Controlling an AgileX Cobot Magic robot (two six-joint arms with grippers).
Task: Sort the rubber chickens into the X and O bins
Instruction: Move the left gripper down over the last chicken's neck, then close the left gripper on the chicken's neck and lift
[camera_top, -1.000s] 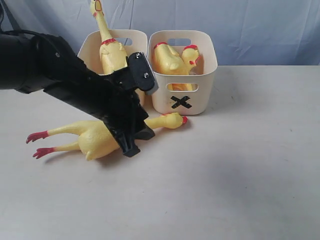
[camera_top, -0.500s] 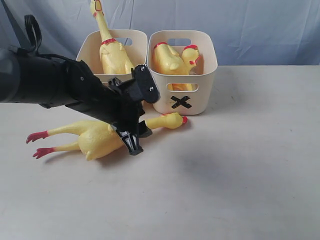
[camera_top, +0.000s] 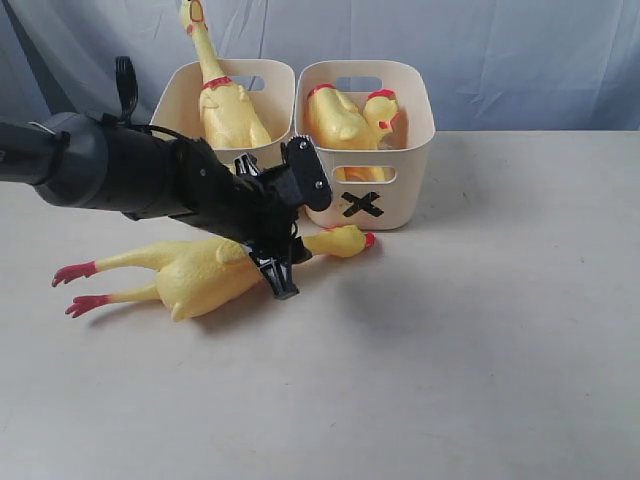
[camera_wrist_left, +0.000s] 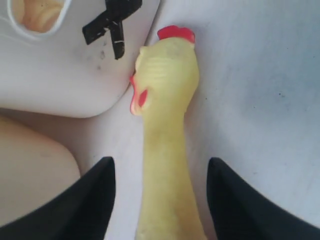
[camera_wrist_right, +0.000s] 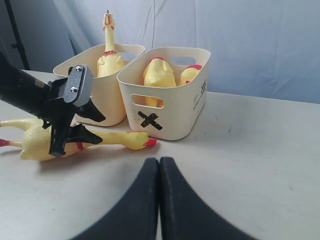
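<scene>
Meanwhile, on a pale tabletop (camera_top: 480, 360), the left gripper (camera_top: 290, 270) hangs low over a long-legged rubber chicken (camera_top: 200, 278) that lies on its side. The jaws are spread wide and straddle the toy's neck, one black finger (camera_wrist_left: 85, 205) on each side. The left wrist view shows bare table between each finger and the yellow rubber, so nothing is pinched. The chicken's red-combed head (camera_top: 347, 240) points at the X bin (camera_top: 415, 190) and lies just in front of its lower corner. Its red feet (camera_top: 75, 288) stretch the other way, toward the left edge of the exterior view.

Behind the arm stand two cream tubs side by side, touching or nearly so. The one on the right bears a black X below its handle slot and holds two yellow chickens (camera_top: 335, 120), packed close together. The neighbouring tub (camera_top: 178, 95) holds one chicken standing upright (camera_top: 222, 105), with its neck and open beak rising well above the rim. Any mark on this tub's front is hidden by the arm. A blue cloth backdrop (camera_top: 520, 50) hangs behind both.

The right gripper (camera_wrist_right: 159, 172) appears only in its own wrist view. Its two dark fingers are pressed together with nothing between them. It sits well apart from the tubs and the lying chicken.
</scene>
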